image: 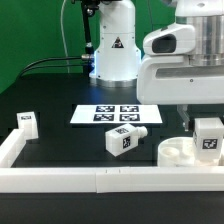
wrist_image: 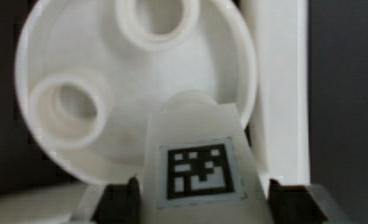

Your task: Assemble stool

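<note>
My gripper (image: 204, 124) is shut on a chunky white leg (image: 208, 138) with a black-and-white tag, held upright over the round seat disc (image: 171, 151) at the exterior view's right. The wrist view shows the leg (wrist_image: 199, 160) between the dark fingers (wrist_image: 115, 203), its far end at the disc (wrist_image: 154, 80) near the rim and beside two round sockets. I cannot tell whether the leg touches the disc. A second leg (image: 125, 138) lies on its side mid-table. A third leg (image: 26, 124) lies on its side at the far left.
The marker board (image: 117, 114) lies flat behind the lying leg. A long white border rail (image: 90, 178) runs along the front and turns up the left side. The robot's base (image: 113, 50) stands at the back on the black table.
</note>
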Controlling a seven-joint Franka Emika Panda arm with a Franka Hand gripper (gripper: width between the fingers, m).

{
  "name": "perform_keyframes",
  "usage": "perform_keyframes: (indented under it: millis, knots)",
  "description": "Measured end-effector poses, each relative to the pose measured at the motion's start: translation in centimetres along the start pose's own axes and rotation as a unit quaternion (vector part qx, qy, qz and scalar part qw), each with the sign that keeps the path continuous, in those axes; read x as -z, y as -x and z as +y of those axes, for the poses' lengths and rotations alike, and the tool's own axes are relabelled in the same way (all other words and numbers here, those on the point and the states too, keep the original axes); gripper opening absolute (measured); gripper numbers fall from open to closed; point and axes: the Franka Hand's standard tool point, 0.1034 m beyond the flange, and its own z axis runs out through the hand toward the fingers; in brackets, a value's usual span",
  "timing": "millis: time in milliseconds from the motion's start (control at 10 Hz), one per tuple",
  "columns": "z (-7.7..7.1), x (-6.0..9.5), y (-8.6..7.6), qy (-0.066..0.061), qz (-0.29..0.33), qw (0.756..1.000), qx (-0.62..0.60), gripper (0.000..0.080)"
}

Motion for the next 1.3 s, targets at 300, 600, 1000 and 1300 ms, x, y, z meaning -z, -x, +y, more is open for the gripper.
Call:
perform_keyframes:
  millis: [300, 600, 1000, 1300]
  knots:
    - [-0.7, -0.2, 0.5, -0.011, -0.006, 0.969, -0.249, 0.0341]
    - [-0.8, -0.3, 0.6, -0.018, -0.011, 0.949, -0.314, 0.0340]
    - [-1.3, -0.2, 0.6, -0.035, -0.032, 0.853, -0.520, 0.0340]
    - [-1.7, -0.3, 0.6, -0.047, -0.042, 0.776, -0.628, 0.0339]
